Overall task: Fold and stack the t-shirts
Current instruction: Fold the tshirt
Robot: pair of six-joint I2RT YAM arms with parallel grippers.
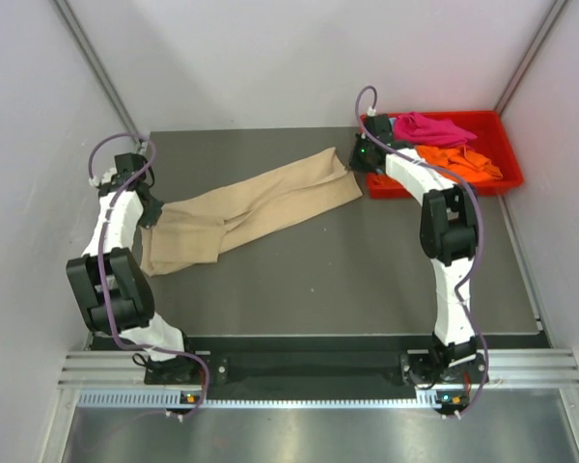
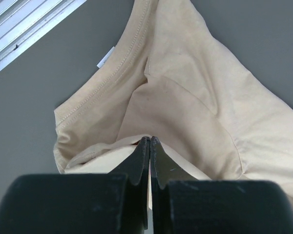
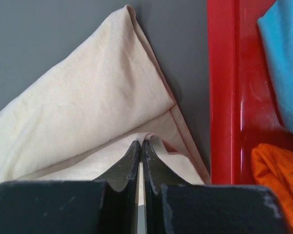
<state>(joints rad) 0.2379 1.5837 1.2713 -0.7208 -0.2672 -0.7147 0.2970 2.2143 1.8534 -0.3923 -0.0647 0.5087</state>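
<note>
I judged the step in hand was spreading the beige shirt (image 1: pixel 261 203) flat before the first fold. To do it well I reckoned both ends wanted drawing apart evenly and low over the table (image 1: pixel 367 280), so that the twist along its middle came out without the cloth slipping free. The shirt lay as a long rumpled band from the left side towards the red tray (image 1: pixel 497 145), where the orange shirt (image 1: pixel 458 159), the pink shirt (image 1: pixel 429 127) and the blue shirt (image 3: pixel 285 58) sat unfolded. My left hand (image 2: pixel 150 141) was pinched shut on a fold near the collar, and my right hand (image 3: pixel 140 144) was clamped on a hemmed corner just beside the tray wall. Both arms reached forward with bent elbows, each wrist tipped down at its own end of the shirt
</note>
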